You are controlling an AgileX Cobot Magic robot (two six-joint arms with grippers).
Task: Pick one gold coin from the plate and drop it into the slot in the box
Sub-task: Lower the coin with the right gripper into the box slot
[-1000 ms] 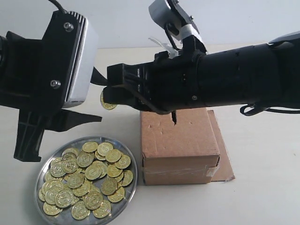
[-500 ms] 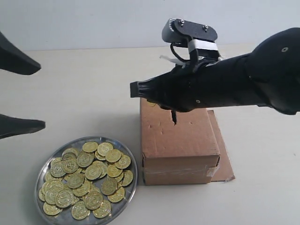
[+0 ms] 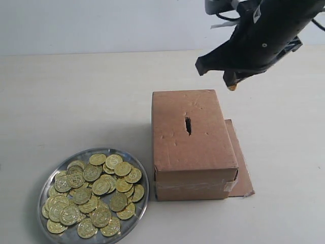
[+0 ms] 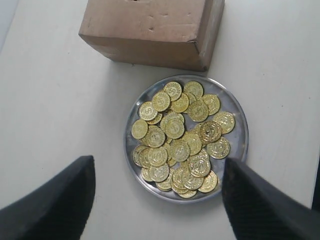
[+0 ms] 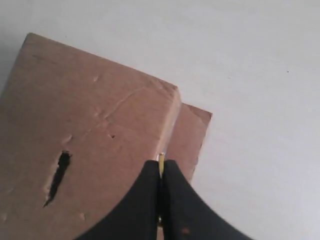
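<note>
The silver plate (image 3: 143, 203) (image 4: 239, 107), heaped with gold coins (image 3: 94, 193) (image 4: 180, 137), rests on the table left of the brown cardboard box (image 3: 203, 147) (image 4: 145, 25). The dark box slot (image 3: 188, 125) (image 5: 58, 176) cuts the middle of the box's top face. My right gripper (image 3: 232, 85) (image 5: 161, 167) hangs above the box's far right corner, shut on one gold coin (image 3: 232, 87) (image 5: 161, 159) held edge-on, only its rim peeking out between the fingertips. My left gripper (image 4: 157, 200) is open high above the plate's edge, and does not show in the exterior view.
A flat cardboard sheet (image 3: 242, 173) (image 5: 192, 135) lies under the box and sticks out on its right side. Bare light tabletop (image 3: 76, 101) surrounds the plate and the box.
My right arm swung from over the plate side across to the box's far right, sinking and carrying the coin. My left arm pulled back out of the exterior view.
</note>
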